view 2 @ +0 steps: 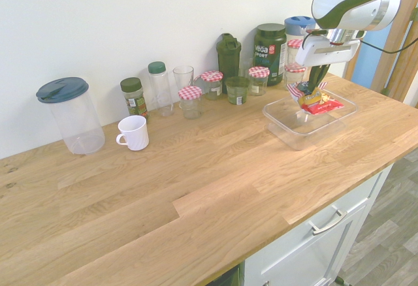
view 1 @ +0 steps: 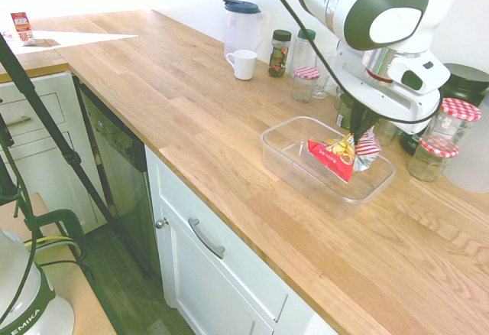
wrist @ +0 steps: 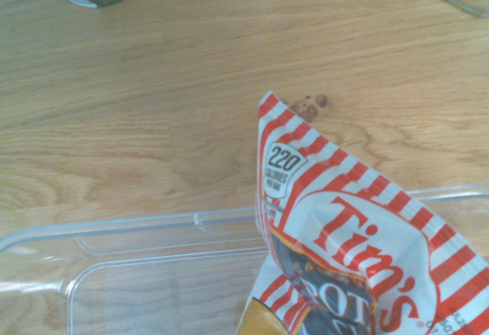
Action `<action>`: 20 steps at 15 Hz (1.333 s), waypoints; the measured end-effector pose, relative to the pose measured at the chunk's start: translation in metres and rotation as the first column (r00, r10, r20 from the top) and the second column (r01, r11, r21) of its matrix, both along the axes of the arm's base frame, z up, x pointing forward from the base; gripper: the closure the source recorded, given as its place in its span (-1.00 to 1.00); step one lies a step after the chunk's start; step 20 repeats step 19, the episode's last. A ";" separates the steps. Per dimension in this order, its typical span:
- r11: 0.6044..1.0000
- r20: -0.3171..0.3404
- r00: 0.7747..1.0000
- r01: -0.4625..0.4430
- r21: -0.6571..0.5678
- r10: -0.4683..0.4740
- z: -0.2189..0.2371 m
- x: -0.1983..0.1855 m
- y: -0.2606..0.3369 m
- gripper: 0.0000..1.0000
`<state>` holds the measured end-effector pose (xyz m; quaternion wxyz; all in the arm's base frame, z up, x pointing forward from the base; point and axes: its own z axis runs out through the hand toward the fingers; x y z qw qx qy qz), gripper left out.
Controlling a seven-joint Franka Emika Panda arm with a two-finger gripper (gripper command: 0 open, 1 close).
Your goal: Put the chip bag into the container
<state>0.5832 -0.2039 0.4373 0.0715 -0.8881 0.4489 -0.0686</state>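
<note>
The chip bag (view 1: pixel 341 156) (view 2: pixel 315 100) is a red, white-striped and yellow packet hanging over the clear plastic container (view 1: pixel 286 159) (view 2: pixel 282 121) on the wooden counter. My gripper (view 1: pixel 359 132) (view 2: pixel 317 83) is shut on the chip bag's middle, just above the tub's far side. In the wrist view the chip bag (wrist: pixel 359 258) fills the lower right, with the container's rim (wrist: pixel 137 224) running across below the bare wood.
Jars with red-checked lids (view 1: pixel 439 155) (view 2: pixel 258 80) stand close behind the tub. A dark green canister (view 2: pixel 270 51), shaker bottle (view 2: pixel 228 54), spice jars, a white mug (view 1: pixel 244 64) (view 2: pixel 134 132) and a clear pitcher (view 1: pixel 243 25) (view 2: pixel 68 115) line the wall. The counter's front edge drops to cabinets.
</note>
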 end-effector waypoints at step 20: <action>1.000 0.025 1.000 -0.006 0.001 0.006 0.001 -0.018 0.012 -1.00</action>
